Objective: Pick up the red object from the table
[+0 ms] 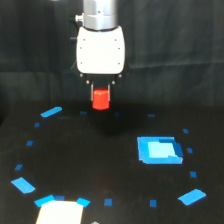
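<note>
The red object (101,98), a small stubby red-orange block, hangs between the dark fingers of my gripper (101,95), which is shut on it. It sits clear of the black table (100,165), a little above the surface near the back middle. The gripper's white body (100,49) is wider than the block and stands upright above it. The fingertips show at the block's left and right sides.
A flat blue square (159,150) lies to the exterior view's right of centre. Small blue tape marks ring the table, with larger blue patches at the left (51,112), lower left (23,185) and lower right (192,196). A bright white-blue patch (61,209) sits at the bottom edge.
</note>
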